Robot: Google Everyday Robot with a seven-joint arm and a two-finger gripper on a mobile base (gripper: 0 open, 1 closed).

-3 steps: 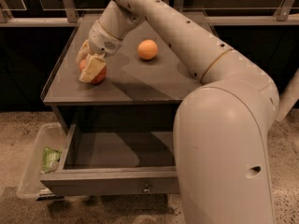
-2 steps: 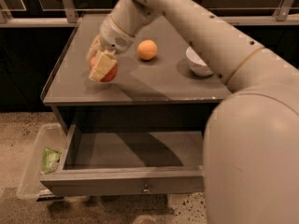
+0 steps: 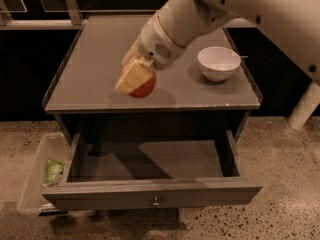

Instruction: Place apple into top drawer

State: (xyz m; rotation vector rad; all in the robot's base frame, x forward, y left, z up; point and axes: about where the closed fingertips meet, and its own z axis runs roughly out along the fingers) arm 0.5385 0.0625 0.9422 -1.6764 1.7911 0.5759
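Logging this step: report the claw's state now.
Claw: shut on the apple, over the front of the table, behind the open top drawer.

Gripper [image 3: 134, 76] clamped on apple [image 3: 146, 87], over near part of tabletop [image 3: 95, 59], left of centre. Free toward near edge and above top drawer [image 3: 155, 194], pulled out, inside bare. Blocked on right by white bowl [image 3: 218, 62] and arm [image 3: 210, 9] overhead. Bounded below by tabletop. On floor left of drawer: clear bin [image 3: 34, 186] with green packet [image 3: 52, 170].
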